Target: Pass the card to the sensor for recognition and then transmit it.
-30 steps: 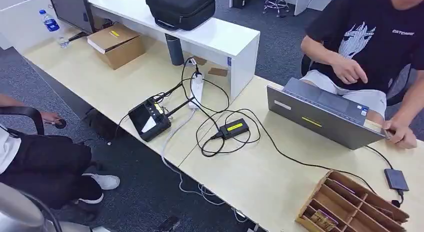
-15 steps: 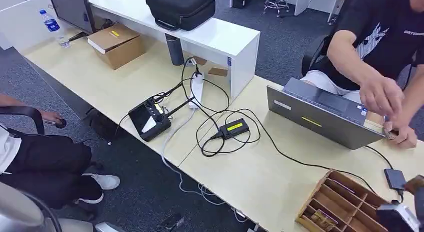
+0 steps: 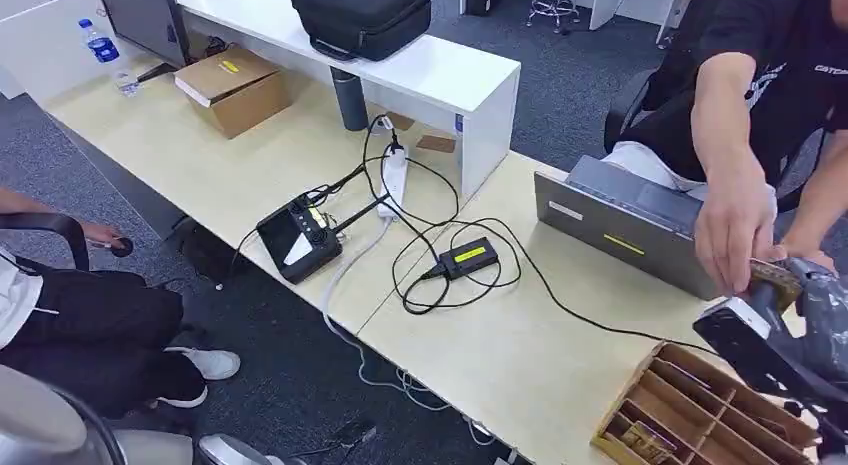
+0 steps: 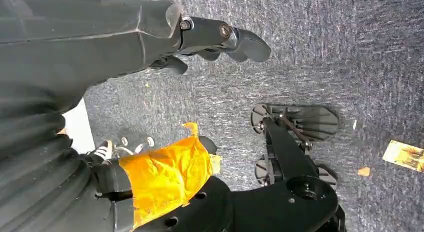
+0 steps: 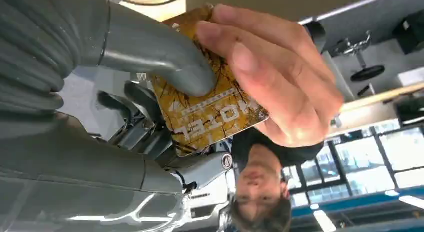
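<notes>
A gold-brown card [image 5: 210, 112] printed HOTEL is pinched in my right hand [image 5: 150, 57], the grey thumb pressing on its face. A person's fingers [image 5: 270, 77] grip the same card from the other side. In the head view my right hand [image 3: 805, 315] is raised at the table's right end, just above the wooden organiser, with the card [image 3: 775, 275] at its tip and the person's hand [image 3: 735, 245] on it. The sensor is hidden behind my hand. My left hand [image 4: 215, 37] hangs over the carpet, fingers loosely out, holding nothing.
A wooden slotted organiser [image 3: 690, 405] holds more cards. A grey laptop [image 3: 630, 220], looping black cables with an adaptor [image 3: 468, 255], a controller [image 3: 300, 235] and a power strip [image 3: 393, 175] lie on the table. Another person sits at the left [image 3: 60, 315]. A loose card [image 4: 404, 154] lies on the floor.
My right hand has risen into view from the lower right with the card. The person's hand has left the laptop and taken hold of the card.
</notes>
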Available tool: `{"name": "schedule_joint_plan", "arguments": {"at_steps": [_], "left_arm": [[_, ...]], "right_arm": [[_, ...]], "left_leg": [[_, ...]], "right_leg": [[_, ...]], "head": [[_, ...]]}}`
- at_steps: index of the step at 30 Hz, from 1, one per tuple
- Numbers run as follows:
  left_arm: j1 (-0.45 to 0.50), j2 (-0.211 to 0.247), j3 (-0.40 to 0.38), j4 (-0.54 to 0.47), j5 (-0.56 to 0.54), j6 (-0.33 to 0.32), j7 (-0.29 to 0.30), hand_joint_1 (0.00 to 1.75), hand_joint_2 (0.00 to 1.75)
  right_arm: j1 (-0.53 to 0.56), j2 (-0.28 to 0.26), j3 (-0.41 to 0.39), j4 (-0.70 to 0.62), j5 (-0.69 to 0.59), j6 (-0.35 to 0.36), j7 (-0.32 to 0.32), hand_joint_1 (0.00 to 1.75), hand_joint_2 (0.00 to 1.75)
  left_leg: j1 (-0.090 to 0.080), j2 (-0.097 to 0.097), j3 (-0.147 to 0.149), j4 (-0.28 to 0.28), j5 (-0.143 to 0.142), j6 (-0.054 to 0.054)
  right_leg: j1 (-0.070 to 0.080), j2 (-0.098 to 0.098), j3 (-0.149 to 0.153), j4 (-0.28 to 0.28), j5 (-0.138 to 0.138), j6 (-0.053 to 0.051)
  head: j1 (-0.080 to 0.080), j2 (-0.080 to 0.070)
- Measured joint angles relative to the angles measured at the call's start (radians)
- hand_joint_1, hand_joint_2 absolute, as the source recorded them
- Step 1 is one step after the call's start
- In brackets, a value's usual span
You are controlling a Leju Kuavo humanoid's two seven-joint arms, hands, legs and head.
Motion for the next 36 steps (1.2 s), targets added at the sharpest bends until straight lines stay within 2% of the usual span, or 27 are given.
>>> {"name": "schedule_joint_plan", "arguments": {"at_steps": [1, 2, 8, 21, 29, 36], "left_arm": [[-0.001, 0.0, 0.0, 0.0, -0.001, 0.0, 0.003, 0.0, 1.75], [-0.002, 0.0, 0.0, 0.0, -0.002, 0.0, 0.004, 0.0, 1.75], [-0.002, 0.0, 0.0, 0.0, 0.001, 0.0, 0.004, 0.0, 1.75], [0.002, 0.0, 0.0, 0.0, 0.021, 0.0, -0.004, 0.0, 1.75], [0.034, 0.0, 0.0, 0.0, 0.031, 0.0, -0.042, 0.0, 1.75], [0.05, -0.002, 0.011, 0.0, 0.031, -0.001, -0.049, 0.0, 1.75]], "right_arm": [[-0.005, 0.008, 0.009, 0.008, 0.0, 0.003, 0.0, 0.1, 1.75], [-0.008, 0.015, 0.02, 0.014, 0.0, 0.006, 0.002, 0.0, 1.75], [-0.01, 0.045, 0.072, 0.034, 0.011, 0.007, 0.003, 0.0, 1.75], [0.011, 0.047, 0.116, 0.008, 0.002, -0.006, 0.002, 0.0, 1.75], [0.168, 0.014, 0.09, -0.156, -0.228, -0.017, -0.063, 0.0, 1.75], [0.332, -0.028, 0.05, -0.255, -0.238, -0.072, -0.098, 0.0, 1.75]], "left_leg": [[0.0, 0.0, 0.0, 0.0, 0.0, 0.0], [0.0, 0.0, 0.0, 0.0, 0.0, 0.0], [0.0, 0.0, -0.001, 0.0, 0.0, 0.0], [0.0, 0.0, -0.001, 0.0, 0.0, 0.0], [0.0, 0.0, -0.001, 0.0, -0.001, 0.0], [0.0, 0.0, -0.001, 0.0, -0.002, 0.0]], "right_leg": [[0.0, 0.0, 0.0, 0.0, 0.0, 0.0], [0.0, 0.0, 0.0, 0.0, 0.0, 0.0], [0.0, 0.0, -0.001, 0.0, 0.0, 0.0], [0.0, 0.0, -0.001, 0.0, 0.0, 0.0], [0.0, 0.0, -0.002, -0.001, -0.002, 0.001], [0.0, 0.0, -0.002, -0.001, -0.002, 0.001]], "head": [[0.0, 0.0], [0.0, 0.0], [0.0, 0.0], [0.0, 0.0], [0.0, 0.0], [0.0, 0.0]]}}
